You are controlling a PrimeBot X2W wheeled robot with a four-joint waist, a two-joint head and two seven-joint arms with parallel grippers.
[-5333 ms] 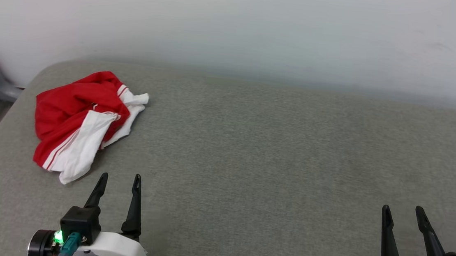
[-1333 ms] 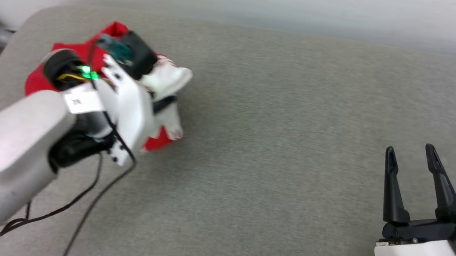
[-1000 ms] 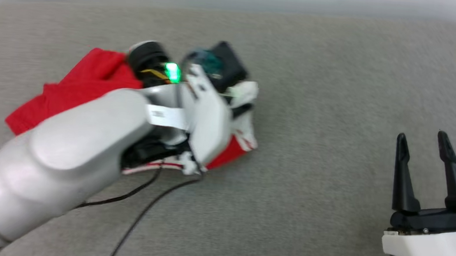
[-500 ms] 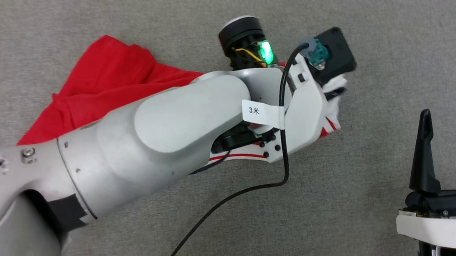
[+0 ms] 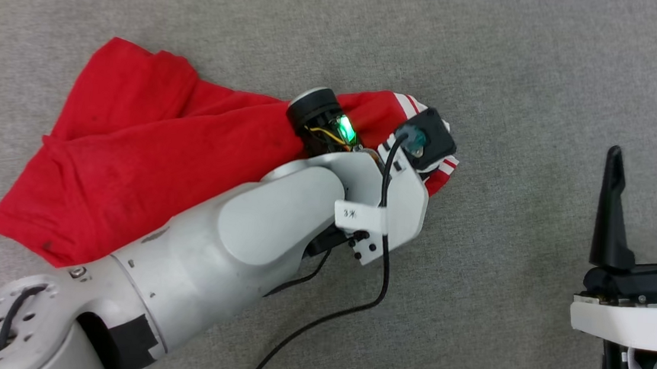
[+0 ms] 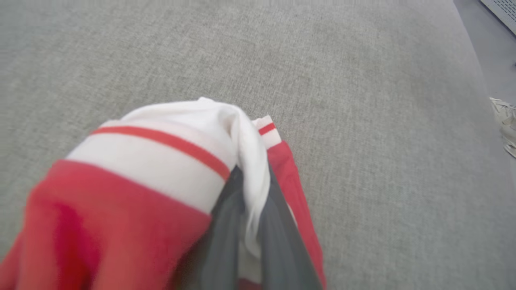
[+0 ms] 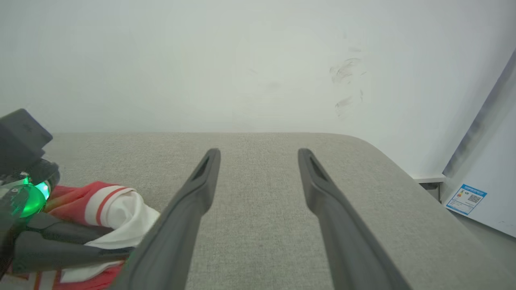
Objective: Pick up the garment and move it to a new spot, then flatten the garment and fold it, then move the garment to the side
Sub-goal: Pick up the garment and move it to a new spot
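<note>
Across coarse grey weave (image 5: 523,65) sprawls rumpled garment (image 5: 129,155).

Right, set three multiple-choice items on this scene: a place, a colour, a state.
1. Where does the jersey T-shirt lie from the right gripper? A) to the robot's left B) beneath it C) to the robot's right
2. The stripe on its white sleeve is A) blue B) red C) black
3. The left gripper is A) open above the cloth B) lying flat, empty C) shut on the white sleeve

Answers: A, the head view shows it left; B, the left wrist view shows red; C, it pinches white cloth.
</note>
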